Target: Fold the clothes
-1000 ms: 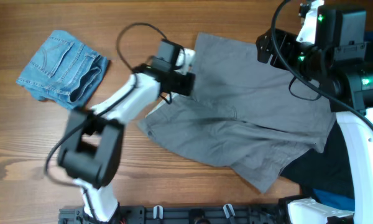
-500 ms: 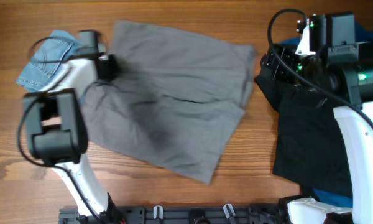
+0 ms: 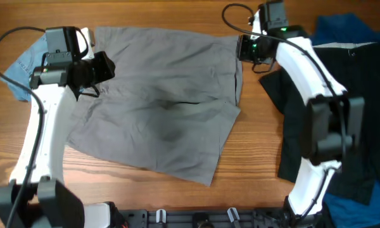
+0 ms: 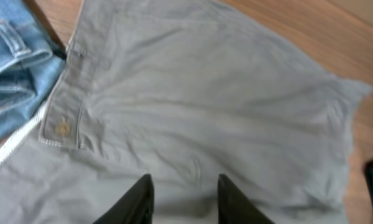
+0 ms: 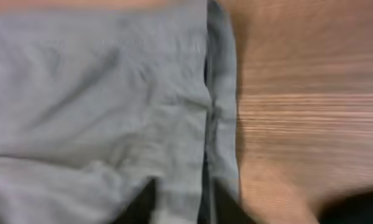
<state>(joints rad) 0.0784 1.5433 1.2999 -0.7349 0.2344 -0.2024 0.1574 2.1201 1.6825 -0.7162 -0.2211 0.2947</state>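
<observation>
Shorts (image 3: 158, 107) are lying a little further left than half a second ago. The right arm, which was back over the black garment (image 3: 348, 107), is now reaching out to their far right corner. The left arm is standing further left, over their left edge.

The shorts are lying spread flat across the middle of the tabletop (image 3: 259, 152). Their waistband (image 4: 68, 93) is facing left and their hems are facing right. The button (image 4: 63, 127) is showing at the waistband's near end, in the left wrist view. The denim shorts (image 3: 14, 73) are lying at the far left, touching the waistband and partly hidden under the left arm.

The left hand (image 3: 101, 66) is hovering over the cloth just inside the waistband. Its fingers (image 4: 143, 199) are standing a narrow gap apart, with grey cloth showing between them. I cannot tell whether any of it is being pinched.

The right hand (image 3: 242, 47) is sitting at the shorts' right hem. In its blurred wrist view the fingers are also narrowly apart, straddling the hem seam. Whether they are holding it I cannot tell.

The black garment is lying at the right, near the shorts, with a strip of bare tabletop between them.
</observation>
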